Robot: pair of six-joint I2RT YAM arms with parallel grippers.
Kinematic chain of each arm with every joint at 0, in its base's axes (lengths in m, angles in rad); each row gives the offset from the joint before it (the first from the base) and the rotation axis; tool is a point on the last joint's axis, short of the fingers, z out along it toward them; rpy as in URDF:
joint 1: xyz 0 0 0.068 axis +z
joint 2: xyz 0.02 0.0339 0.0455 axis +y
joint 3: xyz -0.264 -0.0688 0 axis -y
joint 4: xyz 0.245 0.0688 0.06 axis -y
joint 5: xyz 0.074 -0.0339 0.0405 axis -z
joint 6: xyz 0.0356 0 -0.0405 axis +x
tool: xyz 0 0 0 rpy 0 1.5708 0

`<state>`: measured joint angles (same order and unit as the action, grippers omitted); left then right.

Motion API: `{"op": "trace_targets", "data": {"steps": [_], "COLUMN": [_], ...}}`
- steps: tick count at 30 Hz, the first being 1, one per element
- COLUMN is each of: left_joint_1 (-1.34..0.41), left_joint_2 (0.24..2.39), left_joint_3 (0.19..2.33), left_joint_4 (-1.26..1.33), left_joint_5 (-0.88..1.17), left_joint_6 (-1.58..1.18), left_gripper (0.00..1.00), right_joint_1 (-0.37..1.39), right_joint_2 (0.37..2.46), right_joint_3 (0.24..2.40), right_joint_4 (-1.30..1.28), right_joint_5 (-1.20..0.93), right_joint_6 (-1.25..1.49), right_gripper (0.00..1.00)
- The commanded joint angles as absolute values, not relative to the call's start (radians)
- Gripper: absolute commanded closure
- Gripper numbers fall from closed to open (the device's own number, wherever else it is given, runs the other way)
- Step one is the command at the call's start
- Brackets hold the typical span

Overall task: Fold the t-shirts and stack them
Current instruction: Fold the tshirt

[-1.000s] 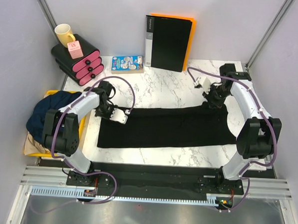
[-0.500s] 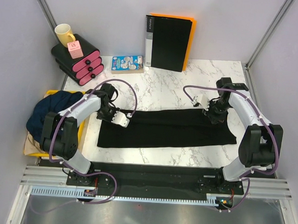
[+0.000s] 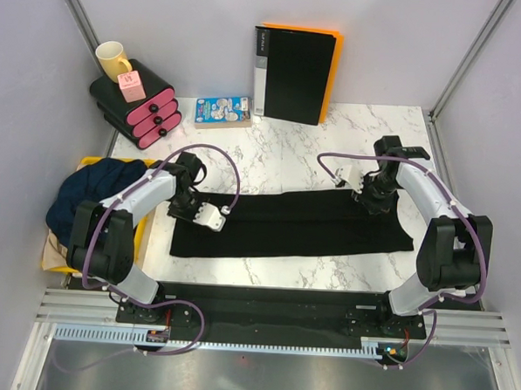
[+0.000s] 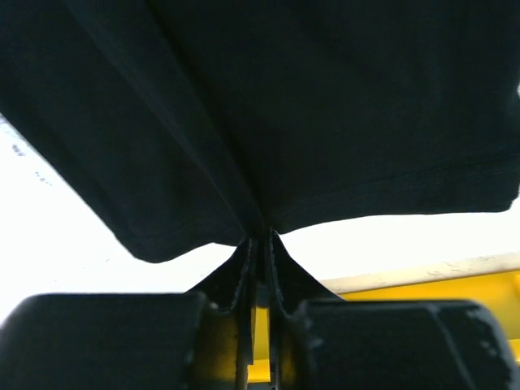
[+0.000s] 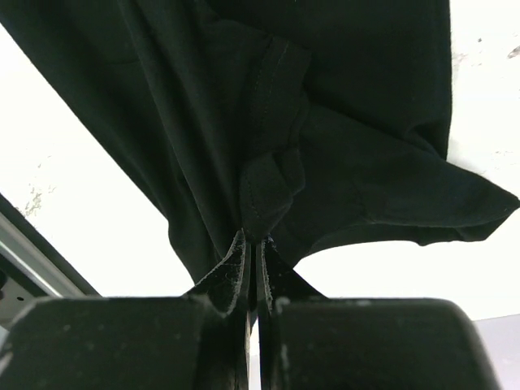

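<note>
Overhead view of a white marble table (image 3: 289, 157) with a black t-shirt (image 3: 294, 225) lying across its middle, folded into a long band that runs from left to right. The left arm rises from its base at the near edge, bends at an elbow out to the left, and reaches inward so that the left gripper (image 3: 209, 217) sits at the far left corner of the band. In its wrist view, the left gripper (image 4: 258, 244) has its fingers pressed together, with a fold of black cloth pinched between them. The right arm climbs up the right side of the table, then hooks back at the wrist, so that the right gripper (image 3: 371, 201) rests on the far right edge of the shirt. Its wrist view shows the right gripper (image 5: 252, 244) likewise clamped on bunched black cloth with a hem seam. Off the table's left edge, a navy t-shirt (image 3: 86, 190) is heaped in a yellow bin (image 3: 94, 162) over a tan t-shirt (image 3: 61, 254). A black binder (image 3: 293, 73) stands at the back.
</note>
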<state>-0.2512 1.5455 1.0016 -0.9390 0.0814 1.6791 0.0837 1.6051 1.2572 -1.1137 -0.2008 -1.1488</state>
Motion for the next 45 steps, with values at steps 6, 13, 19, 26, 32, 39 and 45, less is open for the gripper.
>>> {"op": "trace_targets", "data": {"steps": [6, 13, 19, 26, 32, 39, 45], "left_joint_1": [-0.252, -0.252, -0.252, -0.25, -0.25, -0.244, -0.244], "left_joint_2": [1.511, 1.506, 1.522, 1.541, 1.637, 1.741, 1.764], "left_joint_3": [0.996, 1.095, 1.251, 1.249, 1.158, 1.259, 1.278], "left_joint_4": [-1.02, -1.106, -1.214, -1.099, -0.963, -0.962, -0.966], "left_joint_5": [0.072, 0.101, 0.147, 0.186, 0.141, 0.146, 0.129], "left_joint_6": [1.649, 1.652, 1.606, 1.537, 1.491, 1.457, 1.456], "left_gripper": [0.62, 0.48, 0.46, 0.48, 0.98, 0.98, 0.98], "right_joint_1": [0.11, 0.114, 0.113, 0.088, 0.04, 0.015, 0.005], "right_joint_2": [1.598, 1.56, 1.588, 1.676, 1.877, 1.997, 1.973], "right_joint_3": [1.218, 1.209, 1.288, 1.353, 1.512, 1.647, 1.641], "right_joint_4": [-1.12, -1.163, -1.178, -0.976, -0.828, -0.807, -0.843], "right_joint_5": [-0.135, -0.097, -0.129, -0.153, -0.178, -0.16, -0.164], "right_joint_6": [-1.169, -1.223, -1.2, -1.063, -0.896, -0.887, -0.908], "right_gripper": [0.66, 0.37, 0.34, 0.48, 0.84, 0.91, 0.91]}}
